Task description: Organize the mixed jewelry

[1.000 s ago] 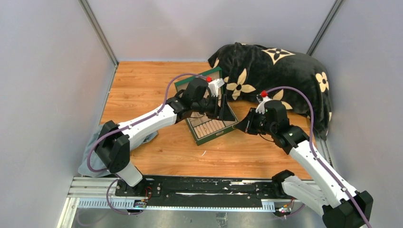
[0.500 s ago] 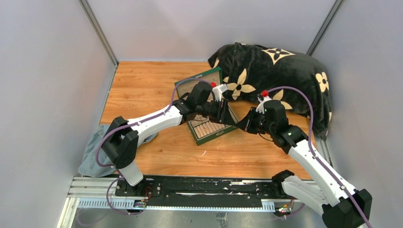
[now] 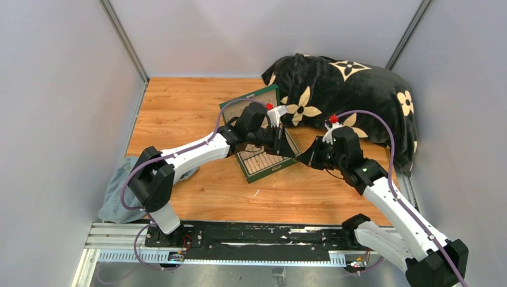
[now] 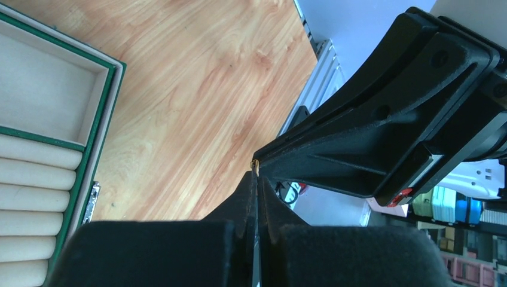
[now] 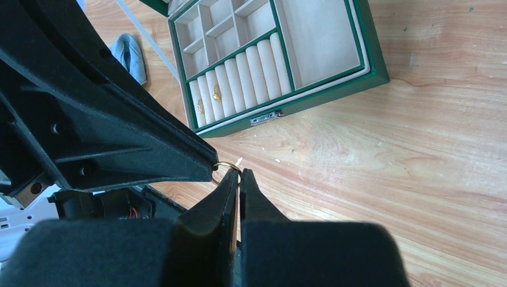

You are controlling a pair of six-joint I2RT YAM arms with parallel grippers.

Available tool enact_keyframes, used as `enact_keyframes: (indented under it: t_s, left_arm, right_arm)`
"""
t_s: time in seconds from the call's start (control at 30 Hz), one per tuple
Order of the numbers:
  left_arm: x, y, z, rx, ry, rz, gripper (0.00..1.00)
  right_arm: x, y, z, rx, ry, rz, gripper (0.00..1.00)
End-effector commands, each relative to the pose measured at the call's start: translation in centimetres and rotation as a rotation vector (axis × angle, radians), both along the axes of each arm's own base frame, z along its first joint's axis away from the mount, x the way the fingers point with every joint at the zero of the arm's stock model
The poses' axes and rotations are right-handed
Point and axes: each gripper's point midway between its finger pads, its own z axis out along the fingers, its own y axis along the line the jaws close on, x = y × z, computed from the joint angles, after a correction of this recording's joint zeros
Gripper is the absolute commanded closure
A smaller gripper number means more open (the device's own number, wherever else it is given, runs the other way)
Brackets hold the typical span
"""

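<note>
A small gold ring [image 5: 227, 168] hangs above the wooden table between my two grippers, which meet tip to tip. My right gripper [image 5: 238, 174] is shut on one side of the ring. My left gripper [image 4: 256, 175] is shut on the other side, where the ring [image 4: 256, 165] shows edge-on at its tips. In the top view the two grippers meet just right of the open green jewelry box [image 3: 256, 174]. Two gold pieces [image 5: 216, 92] sit among the box's cream ring rolls. No silvery cluster is in view.
A black flower-patterned cushion [image 3: 347, 89] lies at the back right, close behind the right arm. A blue-grey cloth [image 3: 116, 191] lies at the table's left edge. A thin pale sliver [image 3: 256, 192] lies in front of the box. Grey walls enclose the table.
My left gripper moved slightly at the right gripper's tip, and shut there on the ring. The right arm stayed still.
</note>
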Motion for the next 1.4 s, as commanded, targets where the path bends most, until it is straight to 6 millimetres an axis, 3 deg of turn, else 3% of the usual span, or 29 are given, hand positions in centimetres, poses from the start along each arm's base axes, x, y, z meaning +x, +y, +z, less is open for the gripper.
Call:
enact_keyframes:
  t_s: [0.0, 0.23, 0.27, 0.33, 0.43, 0.57, 0.77, 0.83, 0.87, 0.9, 1.0, 1.03, 1.17, 1.33, 1.37]
  left_arm:
    - [-0.5, -0.5, 0.0, -0.023, 0.014, -0.029, 1.0]
    - [-0.8, -0.6, 0.3, -0.04, 0.021, -0.036, 1.0]
    - [-0.7, -0.5, 0.2, -0.038, 0.023, -0.036, 0.94]
    - [-0.9, -0.6, 0.1, -0.035, 0.028, -0.044, 0.73]
    - [-1.1, -0.8, 0.1, -0.034, 0.036, -0.058, 0.68]
    - [-1.2, -0.9, -0.2, -0.03, 0.043, -0.061, 0.75]
    - [-1.1, -1.0, -0.5, -0.021, 0.05, -0.056, 1.0]
    - [-1.1, -1.0, -0.5, -0.017, 0.051, -0.058, 1.0]
    - [-1.0, -1.0, -0.4, -0.017, 0.045, -0.057, 1.0]
    - [-0.9, -0.9, -0.3, -0.015, 0.041, -0.059, 1.0]
    - [-0.4, -0.6, 1.2, -0.052, 0.028, -0.069, 1.0]
    - [-0.5, -0.4, 2.1, -0.085, 0.033, -0.089, 1.0]
    - [0.3, 0.4, 6.4, -0.212, 0.036, -0.116, 1.0]
    - [0.7, 1.3, 12.7, -0.339, -0.008, -0.083, 1.0]
    - [0.7, 1.4, 13.6, -0.361, 0.002, -0.088, 1.0]
  right_arm:
    - [-0.4, -0.1, 0.1, 0.0, -0.009, -0.003, 1.0]
    - [-0.7, -0.4, 0.6, 0.001, -0.03, -0.006, 1.0]
    - [-0.7, -0.4, 0.6, 0.002, -0.028, -0.005, 1.0]
    - [-0.7, -0.4, 0.5, 0.004, -0.022, -0.008, 1.0]
    - [-0.7, -0.3, 0.4, 0.007, -0.018, -0.013, 1.0]
    - [-0.6, -0.3, 0.5, 0.01, -0.022, -0.012, 1.0]
    - [-0.5, -0.1, 0.5, 0.009, -0.021, -0.006, 1.0]
    - [-0.5, -0.2, 0.6, 0.007, -0.021, -0.012, 1.0]
    - [-0.4, -0.3, 0.7, 0.006, -0.026, -0.02, 0.99]
    - [-0.2, -0.5, 1.0, 0.004, -0.033, -0.031, 0.87]
    - [0.1, -1.3, 3.2, -0.002, -0.091, -0.058, 0.48]
    - [0.1, -1.5, 4.0, -0.006, -0.102, -0.056, 0.42]
    - [0.3, -1.5, 8.3, 0.08, -0.141, -0.004, 0.36]
    - [-0.2, 0.4, 16.0, 0.408, -0.329, 0.133, 0.35]
    - [-0.3, 0.6, 16.7, 0.44, -0.345, 0.15, 0.35]
